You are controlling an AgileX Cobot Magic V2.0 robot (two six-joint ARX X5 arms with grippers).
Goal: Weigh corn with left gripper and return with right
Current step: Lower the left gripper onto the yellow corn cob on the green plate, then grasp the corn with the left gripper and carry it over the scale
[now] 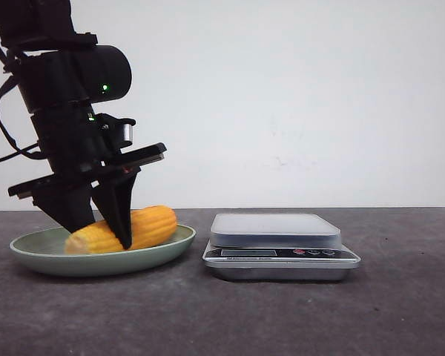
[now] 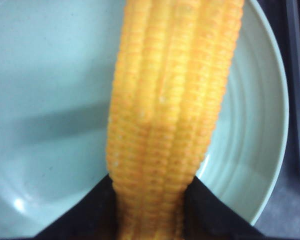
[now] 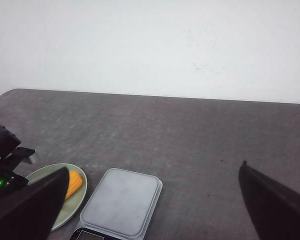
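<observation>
Two dark fingers (image 1: pixel 119 215) of the left pincer (image 1: pixel 96 226) straddle the corn (image 1: pixel 126 228), one on each side and pressed against it, clamped on the cob. The corn lies in a pale green plate (image 1: pixel 30 256) near the counter's (image 1: pixel 282 319) left edge. A kitchen scale (image 1: pixel 278 245) sits just beside the plate. The right pincer (image 3: pixel 155 205) hangs with its fingers spread wide apart, holding nothing.

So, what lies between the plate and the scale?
Nothing: in the front view only a narrow strip of bare table separates the plate from the scale.
</observation>
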